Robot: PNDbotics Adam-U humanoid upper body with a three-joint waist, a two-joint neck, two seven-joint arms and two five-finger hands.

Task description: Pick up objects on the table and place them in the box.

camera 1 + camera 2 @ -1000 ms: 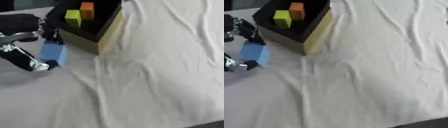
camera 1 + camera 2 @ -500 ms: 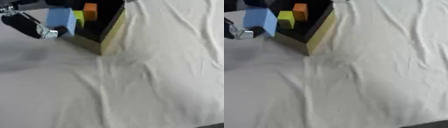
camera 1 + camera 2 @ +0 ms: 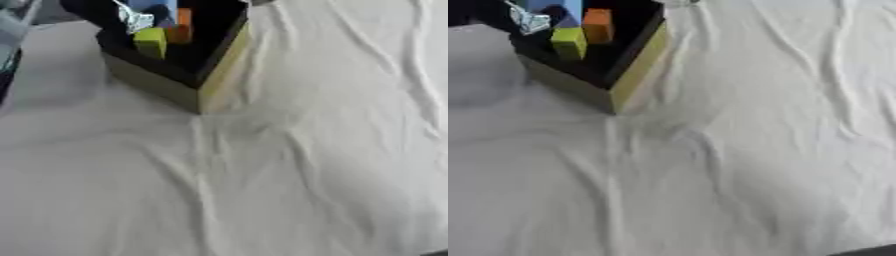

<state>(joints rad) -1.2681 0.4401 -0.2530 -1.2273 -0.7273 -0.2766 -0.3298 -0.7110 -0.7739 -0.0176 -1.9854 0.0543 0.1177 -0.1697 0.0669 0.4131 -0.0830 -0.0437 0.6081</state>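
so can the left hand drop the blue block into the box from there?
Probably yes: the left hand holds the blue block above the open box, beside the green block and orange block; nothing covers it.

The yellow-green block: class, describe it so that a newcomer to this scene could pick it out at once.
Find the box with black inside walls at the upper left of the white cloth. Three blocks show in it. The yellow-green block is the nearest to the camera, in front of the blue block and left of the orange block.

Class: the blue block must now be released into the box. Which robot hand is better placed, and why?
Left: the left robot hand already holds the blue block over the box; the right shows in neither view.
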